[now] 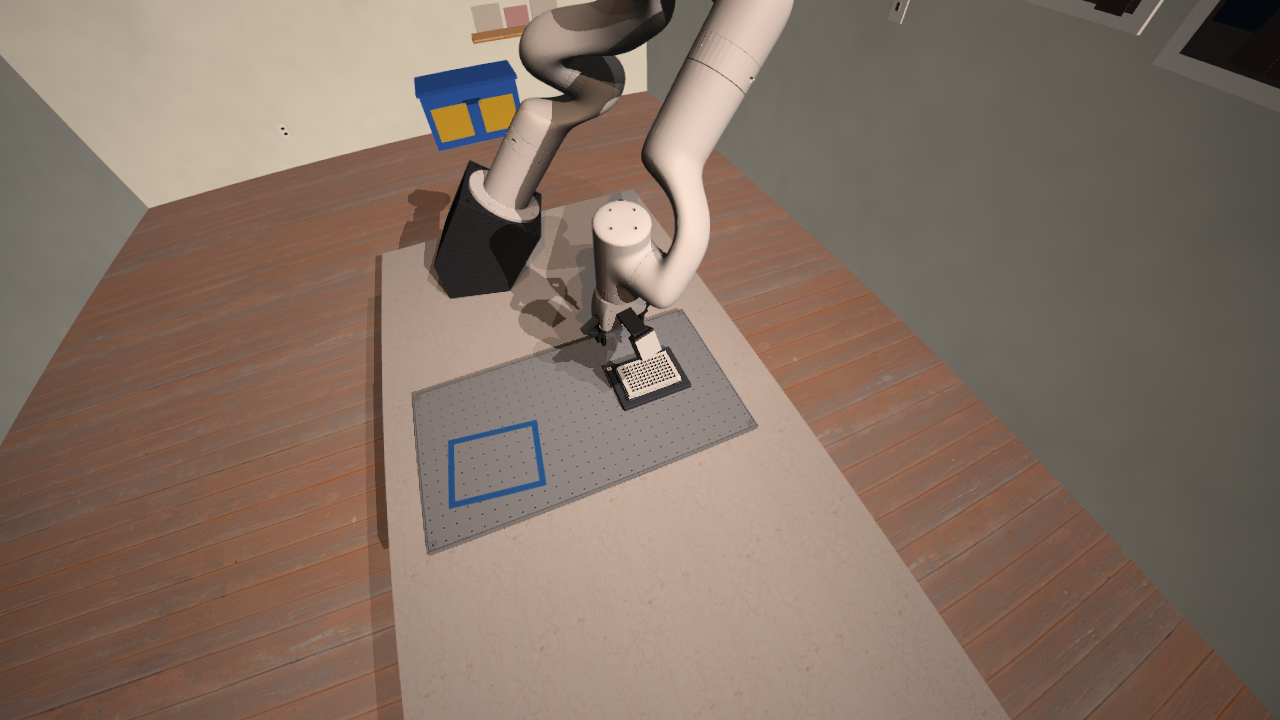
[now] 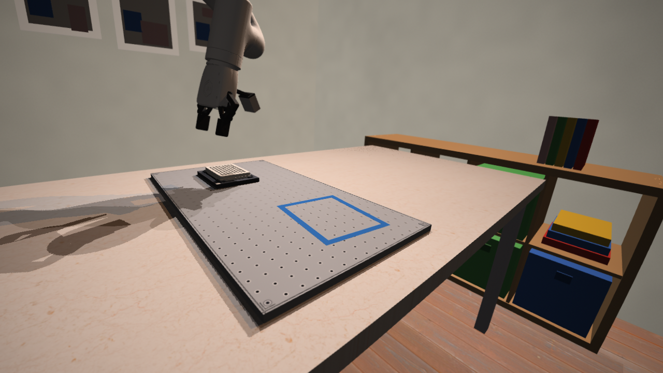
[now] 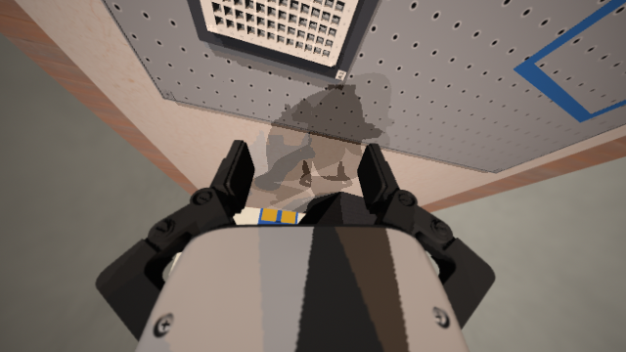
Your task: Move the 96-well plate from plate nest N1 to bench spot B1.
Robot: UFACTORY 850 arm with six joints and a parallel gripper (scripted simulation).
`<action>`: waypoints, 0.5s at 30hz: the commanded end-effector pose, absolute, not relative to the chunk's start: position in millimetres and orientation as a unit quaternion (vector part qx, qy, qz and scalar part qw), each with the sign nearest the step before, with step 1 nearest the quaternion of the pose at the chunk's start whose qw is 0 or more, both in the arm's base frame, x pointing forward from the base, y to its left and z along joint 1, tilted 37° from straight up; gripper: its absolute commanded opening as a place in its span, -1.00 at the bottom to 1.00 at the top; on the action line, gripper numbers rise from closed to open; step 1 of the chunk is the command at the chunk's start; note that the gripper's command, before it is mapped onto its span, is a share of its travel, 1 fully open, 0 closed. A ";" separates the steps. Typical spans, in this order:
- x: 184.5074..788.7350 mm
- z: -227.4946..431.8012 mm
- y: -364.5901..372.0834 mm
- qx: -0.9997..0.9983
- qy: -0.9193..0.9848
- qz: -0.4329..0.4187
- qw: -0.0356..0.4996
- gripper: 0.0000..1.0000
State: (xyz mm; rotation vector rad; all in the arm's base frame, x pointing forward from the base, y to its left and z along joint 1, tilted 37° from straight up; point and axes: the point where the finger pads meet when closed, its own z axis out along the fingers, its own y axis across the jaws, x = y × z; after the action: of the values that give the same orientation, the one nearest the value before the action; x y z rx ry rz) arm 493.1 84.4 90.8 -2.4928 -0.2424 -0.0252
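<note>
A white 96-well plate (image 1: 647,373) sits flat, wells up, in a black plate nest (image 1: 626,397) near one end of a grey perforated deck (image 1: 572,420). The deck lies on a pale table (image 1: 626,582). Towards the deck's other end, well apart from the nest, a blue taped outline (image 1: 451,474) marks the bench spot; nothing stands inside it.

Above the plate hangs the gripper (image 2: 212,124), fingers pointing down, spread as wide as they go and holding nothing. In the side view it floats high over the nest, with plenty of air between fingertips and plate. In the wrist view the plate (image 3: 281,26) lies ahead of the fingers rather than between them, so the gripper is probably offset a little towards the deck's edge — though the angle makes that hard to judge.

What could go wrong from here: if the gripper descends without centring first, one finger could land on the plate's top or the nest rim instead of passing down its side, tipping or jamming the plate. A grip across too little of the sides could let it slip or tilt on the lift — and a tilted plate might set down skewed, with a corner over the tape.
</note>
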 end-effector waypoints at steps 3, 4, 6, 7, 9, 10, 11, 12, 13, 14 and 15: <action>504.2 91.6 93.6 -0.930 -0.185 -0.069 0.309 1.00; 504.2 91.6 93.6 -0.927 -0.200 -0.077 0.307 1.00; 504.2 91.6 93.6 -0.927 -0.200 -0.077 0.307 1.00; 507.6 91.7 96.6 -0.924 -0.214 -0.084 0.305 1.00; 510.9 91.9 99.6 -0.917 -0.243 -0.099 0.300 1.00; 510.9 91.9 99.6 -0.913 -0.257 -0.106 0.298 1.00; 514.2 92.0 102.5 -0.909 -0.271 -0.114 0.295 1.00; 514.2 92.0 102.5 -0.905 -0.285 -0.121 0.292 1.00; 514.2 92.0 102.5 -0.900 -0.299 -0.128 0.289 1.00; 517.4 92.2 105.3 -0.896 -0.313 -0.135 0.285 1.00; 517.4 92.2 105.3 -0.891 -0.327 -0.142 0.282 1.00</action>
State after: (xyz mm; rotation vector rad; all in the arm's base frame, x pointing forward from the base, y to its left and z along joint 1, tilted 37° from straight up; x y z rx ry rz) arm 512.7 101.8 91.6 -2.4238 -0.7334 -0.2808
